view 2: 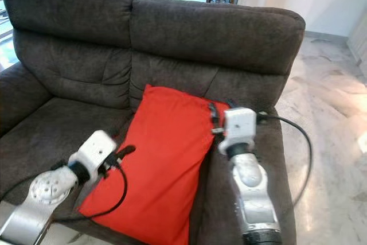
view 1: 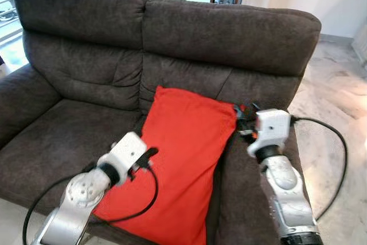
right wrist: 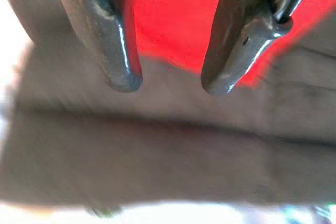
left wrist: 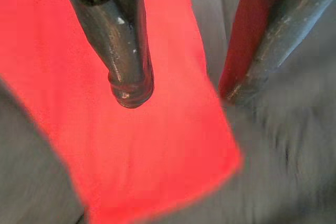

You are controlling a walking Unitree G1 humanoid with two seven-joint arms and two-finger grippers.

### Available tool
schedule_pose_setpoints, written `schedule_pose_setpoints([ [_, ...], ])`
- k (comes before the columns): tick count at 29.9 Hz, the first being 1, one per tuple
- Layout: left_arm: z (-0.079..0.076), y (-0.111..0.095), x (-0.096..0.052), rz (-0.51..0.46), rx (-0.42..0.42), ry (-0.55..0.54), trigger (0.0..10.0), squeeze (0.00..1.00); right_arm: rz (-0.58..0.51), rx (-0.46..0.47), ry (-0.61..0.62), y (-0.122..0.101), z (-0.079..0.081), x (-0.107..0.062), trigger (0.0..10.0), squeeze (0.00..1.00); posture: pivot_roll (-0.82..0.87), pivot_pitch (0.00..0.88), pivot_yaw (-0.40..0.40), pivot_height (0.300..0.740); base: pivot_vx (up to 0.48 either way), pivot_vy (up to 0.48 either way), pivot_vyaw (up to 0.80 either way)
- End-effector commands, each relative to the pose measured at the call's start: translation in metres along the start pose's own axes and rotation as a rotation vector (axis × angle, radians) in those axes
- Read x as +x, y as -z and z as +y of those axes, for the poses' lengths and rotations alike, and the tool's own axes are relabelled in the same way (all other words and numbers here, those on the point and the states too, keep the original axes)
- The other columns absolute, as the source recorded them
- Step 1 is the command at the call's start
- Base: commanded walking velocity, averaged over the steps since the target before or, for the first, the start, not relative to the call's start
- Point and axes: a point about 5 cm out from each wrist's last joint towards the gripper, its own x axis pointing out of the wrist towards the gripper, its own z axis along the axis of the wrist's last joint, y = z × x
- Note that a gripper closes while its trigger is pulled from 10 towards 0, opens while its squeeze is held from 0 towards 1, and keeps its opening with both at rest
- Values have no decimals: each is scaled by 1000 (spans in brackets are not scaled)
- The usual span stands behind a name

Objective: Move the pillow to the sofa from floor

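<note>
Resting on sofa [view 1: 74, 130]: red pillow [view 1: 180, 159], slanted. Left gripper [left wrist: 178, 90] and right gripper [right wrist: 170, 85], fingers apart, are best withdrawn without snagging.

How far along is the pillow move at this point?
Mostly done: the red pillow lies on the sofa seat, leaning against the backrest, its lower corner overhanging the front edge. In hand: the left tool and right tool are open at its sides. Left: nudging it fully on, perhaps.
</note>
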Motion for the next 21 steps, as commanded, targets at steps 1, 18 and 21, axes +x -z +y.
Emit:
schedule_pose_setpoints([
  [1, 7, 31, -7, 95, -50, -73, 10000, 0, 147, 39, 113, 38, -24, -16, 10000, 0, 89, 100, 3, 740, 0, 0, 0],
  [18, -37, 159, -73, 515, -219, -120, 10000, 0, 933, -69, 661, 183, -112, -220, 10000, 0, 41, 47, 37, 740, 0, 0, 0],
  [21, -47, 169, -74, 555, -253, -99, 10000, 0, 956, -8, 658, 189, -106, -233, 10000, 0, 19, 4, 42, 740, 0, 0, 0],
])
